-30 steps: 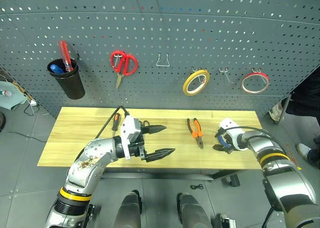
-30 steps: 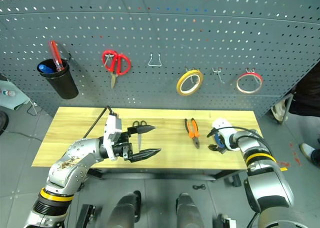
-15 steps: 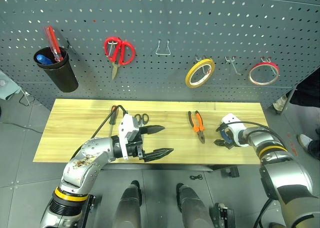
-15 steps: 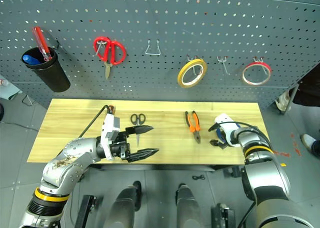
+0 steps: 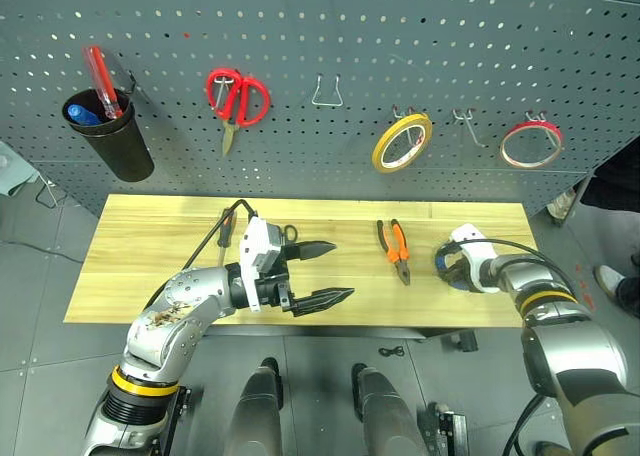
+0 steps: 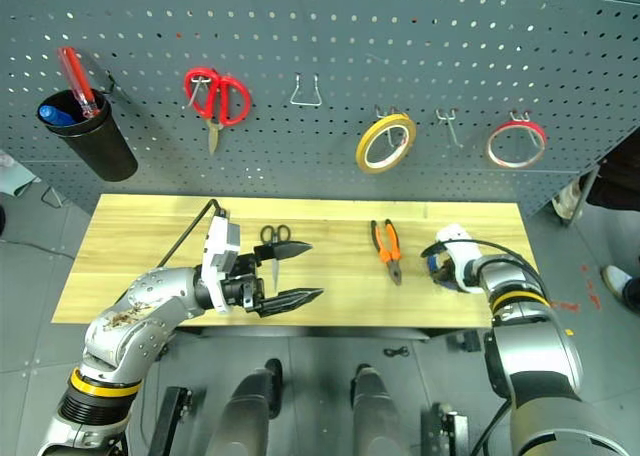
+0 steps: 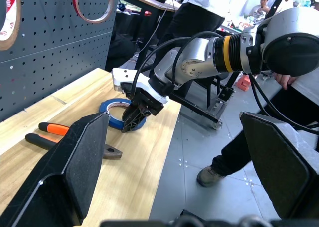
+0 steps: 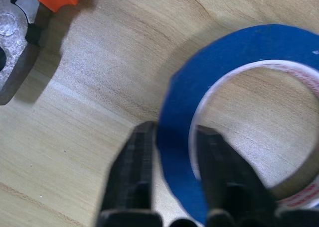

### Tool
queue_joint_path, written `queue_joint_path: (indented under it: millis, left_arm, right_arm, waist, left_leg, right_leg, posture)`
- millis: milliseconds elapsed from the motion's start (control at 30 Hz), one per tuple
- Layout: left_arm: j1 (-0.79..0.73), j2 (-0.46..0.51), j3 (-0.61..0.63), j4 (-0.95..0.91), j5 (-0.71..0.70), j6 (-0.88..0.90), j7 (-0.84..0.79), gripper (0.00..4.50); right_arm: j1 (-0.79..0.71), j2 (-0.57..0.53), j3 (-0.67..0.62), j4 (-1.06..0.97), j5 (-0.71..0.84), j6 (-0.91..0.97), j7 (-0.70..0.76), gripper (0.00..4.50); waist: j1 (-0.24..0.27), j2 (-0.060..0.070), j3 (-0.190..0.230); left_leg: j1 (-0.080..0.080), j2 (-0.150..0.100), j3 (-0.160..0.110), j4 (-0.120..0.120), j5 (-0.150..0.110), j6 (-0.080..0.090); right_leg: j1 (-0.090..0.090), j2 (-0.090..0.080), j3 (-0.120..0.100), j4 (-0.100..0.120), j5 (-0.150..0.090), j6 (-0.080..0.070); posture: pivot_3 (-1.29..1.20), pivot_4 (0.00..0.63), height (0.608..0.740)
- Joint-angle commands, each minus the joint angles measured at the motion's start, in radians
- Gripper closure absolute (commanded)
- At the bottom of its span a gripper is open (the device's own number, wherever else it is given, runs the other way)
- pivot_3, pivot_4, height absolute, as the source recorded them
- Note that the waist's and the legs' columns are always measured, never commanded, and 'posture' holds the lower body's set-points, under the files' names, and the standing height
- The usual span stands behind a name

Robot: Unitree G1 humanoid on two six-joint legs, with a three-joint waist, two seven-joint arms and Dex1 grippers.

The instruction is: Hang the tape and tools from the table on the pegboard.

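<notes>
The right gripper [image 8: 172,137] is closed on the blue tape [image 8: 234,57]: one black finger sits outside the ring and the other inside its open centre, so the band of the roll is pinched between them. The tape lies flat on the table [image 5: 150,251] near the right end, not far from the front edge, and the wood around it is bare. The pliers [image 5: 396,252] lie just to the left of the tape, apart from it, with the orange handles toward the pegboard [image 5: 330,26] and the metal nose toward the front edge. The left gripper [image 5: 325,273] hangs above the middle of the table with its two fingers spread wide and nothing between them; it points toward the right side. Behind it, the small scissors [image 6: 273,238] and the screwdriver [image 5: 228,238] lie on the wood, closer to the back edge. Between the left gripper and the pliers there is a free strip of table. On the pegboard hang the red scissors [image 5: 236,98], a yellow roll [image 5: 401,142] and a red-rimmed roll [image 5: 531,144]; an empty hook [image 5: 326,92] stands between the red scissors and the yellow roll, and another [image 5: 463,126] between the two rolls. A black cup [image 5: 108,134] hangs at the far left
</notes>
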Motion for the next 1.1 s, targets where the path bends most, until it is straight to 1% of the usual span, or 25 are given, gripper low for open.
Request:
queue_joint_path:
  millis: [33,67,133,167,233,267,300,400,467,600,733,900,1033,1100]
  left_arm:
    - [-0.016,-0.017,0.002,-0.037,-0.032,0.004,0.014,0.00]
    - [-0.019,-0.021,0.006,-0.039,-0.040,0.012,0.018,0.00]
    - [-0.035,-0.039,0.022,-0.048,-0.090,0.061,0.050,0.00]
    - [-0.041,-0.044,0.028,-0.052,-0.108,0.078,0.062,0.00]
    - [-0.073,-0.066,0.059,-0.050,-0.186,0.145,0.108,0.00]
    - [-0.085,-0.074,0.073,-0.048,-0.218,0.173,0.128,0.00]
    - [-0.095,-0.080,0.084,-0.046,-0.239,0.191,0.143,0.00]
    - [-0.140,-0.102,0.135,-0.011,-0.305,0.233,0.192,0.00]
    - [-0.163,-0.110,0.165,0.011,-0.347,0.256,0.212,0.00]
    - [-0.214,-0.109,0.205,0.035,-0.424,0.295,0.232,0.00]
    - [-0.276,-0.112,0.240,0.077,-0.460,0.303,0.254,0.00]
    - [-0.314,-0.111,0.257,0.107,-0.467,0.299,0.265,0.00]
    - [-0.295,-0.109,0.252,0.086,-0.466,0.300,0.267,0.00]
    - [-0.291,-0.109,0.253,0.079,-0.470,0.301,0.272,0.00]
  right_arm:
    - [0.069,-0.038,0.013,-0.096,-0.021,-0.070,-0.013,4.06]
    - [0.094,-0.048,0.018,-0.154,-0.025,-0.090,-0.015,4.06]
    - [0.241,-0.091,-0.005,-0.462,-0.022,-0.085,-0.033,4.06]
    - [0.298,-0.104,-0.020,-0.577,-0.018,-0.069,-0.043,4.06]
    - [0.481,-0.134,-0.090,-0.932,-0.052,-0.067,-0.132,4.06]
    - [0.544,-0.138,-0.117,-1.059,-0.064,-0.051,-0.168,4.06]
    - [0.595,-0.139,-0.139,-1.158,-0.074,-0.032,-0.195,4.06]
    - [0.721,-0.125,-0.182,-1.434,-0.157,-0.039,-0.290,4.06]
    - [0.744,-0.117,-0.185,-1.529,-0.214,-0.073,-0.356,4.06]
    - [0.667,-0.106,-0.160,-1.537,-0.259,-0.123,-0.425,4.06]
    - [0.553,-0.108,-0.139,-1.446,-0.246,-0.164,-0.429,4.06]
    - [0.429,-0.110,-0.130,-1.267,-0.184,-0.213,-0.400,4.06]
    - [0.363,-0.081,-0.147,-1.161,-0.093,-0.173,-0.353,4.06]
    - [0.344,-0.077,-0.153,-1.130,-0.059,-0.169,-0.330,3.02]
  waist:
    - [0.001,0.000,0.000]
    - [0.002,0.000,0.000]
    - [0.005,0.001,0.000]
    - [0.009,0.001,0.001]
    - [0.014,0.003,0.000]
    - [0.015,0.003,0.000]
    - [0.012,0.004,0.000]
    - [0.003,0.004,0.000]
    - [-0.002,0.004,0.000]
    - [-0.010,0.003,-0.001]
    - [-0.007,0.003,-0.001]
    - [-0.002,0.002,-0.001]
    - [-0.001,0.002,-0.001]
    - [-0.001,0.002,-0.001]
  left_leg:
    - [0.000,0.000,0.000,0.000,0.000,0.000]
    - [-0.001,0.000,0.000,0.000,0.000,0.000]
    - [-0.003,-0.001,-0.001,0.000,0.000,0.000]
    - [-0.005,-0.002,-0.003,0.000,0.000,0.000]
    - [-0.009,-0.003,-0.004,0.000,0.000,0.000]
    - [-0.014,-0.004,-0.006,0.001,0.000,0.000]
    - [-0.019,-0.004,-0.008,0.002,0.000,0.000]
    - [-0.019,-0.004,-0.009,0.002,0.001,-0.002]
    - [-0.019,-0.005,-0.009,0.002,0.002,-0.003]
    - [-0.019,-0.006,-0.010,0.004,0.004,-0.005]
    - [-0.019,-0.008,-0.012,0.004,0.007,-0.005]
    - [-0.020,-0.009,-0.014,0.003,0.007,-0.004]
    - [-0.021,-0.009,-0.015,0.001,0.007,-0.004]
    - [-0.021,-0.009,-0.015,0.001,0.007,-0.004]
  right_leg:
    - [0.000,0.000,0.000,0.000,0.000,0.000]
    - [0.000,0.000,0.000,0.000,-0.001,-0.001]
    - [-0.001,0.000,0.000,-0.001,0.000,0.001]
    - [-0.002,0.000,0.000,0.000,0.000,0.004]
    - [-0.005,0.000,0.000,0.001,-0.001,0.005]
    - [-0.010,0.000,-0.001,0.003,-0.002,0.006]
    - [-0.014,0.000,-0.002,0.004,-0.002,0.006]
    - [-0.016,0.000,-0.002,0.006,-0.002,0.006]
    - [-0.016,0.000,-0.002,0.008,-0.002,0.006]
    - [-0.016,0.000,-0.002,0.009,-0.001,0.005]
    - [-0.015,-0.001,-0.002,0.009,0.000,0.005]
    - [-0.014,-0.001,-0.003,0.009,0.000,0.005]
    - [-0.014,-0.002,-0.004,0.008,0.004,-0.001]
    - [-0.014,-0.002,-0.005,0.008,0.004,-0.001]
  posture:
    - [0.13,0.368,0.740]
    - [0.13,0.368,0.740]
    - [0.11,0.356,0.740]
    - [0.11,0.356,0.740]
    - [0.09,0.342,0.740]
    - [0.09,0.342,0.740]
    - [0.07,0.333,0.740]
    - [0.06,0.321,0.740]
    - [0.05,0.311,0.740]
    - [0.04,0.293,0.740]
    - [0.05,0.279,0.740]
    - [0.07,0.265,0.740]
    - [0.08,0.262,0.740]
    - [0.08,0.260,0.740]
